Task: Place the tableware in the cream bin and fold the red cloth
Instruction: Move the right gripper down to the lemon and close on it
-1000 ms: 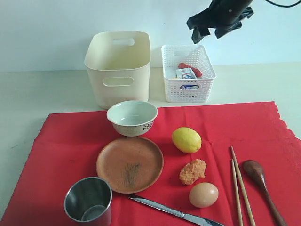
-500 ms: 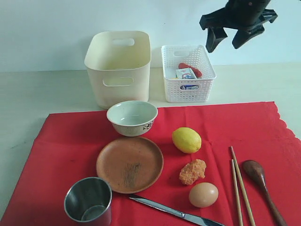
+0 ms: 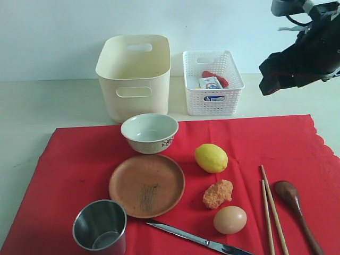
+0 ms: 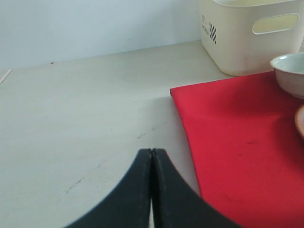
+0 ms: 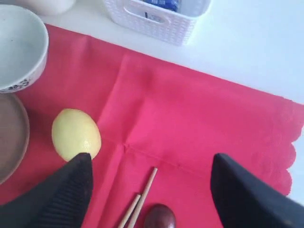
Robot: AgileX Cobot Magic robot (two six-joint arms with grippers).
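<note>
**Tableware on the cloth, several pieces cut off at the frame edge**

In the exterior view the steel cup (image 3: 100, 227), the metal knife (image 3: 191, 239), the wooden chopsticks (image 3: 271, 207) and the dark spoon (image 3: 293, 204) all run off the lower edge, as do the near corners of the red cloth (image 3: 255, 143). The white bowl (image 3: 149, 133) and brown plate (image 3: 146, 185) show whole on the cloth, with a lemon (image 3: 211, 158), an orange crumbly lump (image 3: 218, 193) and an egg (image 3: 230, 219) beside them.

The cream bin (image 3: 133, 101) stands behind the cloth on the bare desk (image 3: 53, 106); its inside is hidden from here. Next to it, the lattice basket (image 3: 212, 103) holds a small carton and something red, too small to identify.

The right tool (image 5: 152, 164) is a dark mass partly out of the exterior view; its wrist view shows the fingers spread wide, holding nothing, above the chopstick tips. The left tool (image 4: 152, 156) has its fingers pressed together, empty, over the desk beside the cloth's corner.

The desk is pale and faintly scuffed, and the wall behind is plain and light.
</note>
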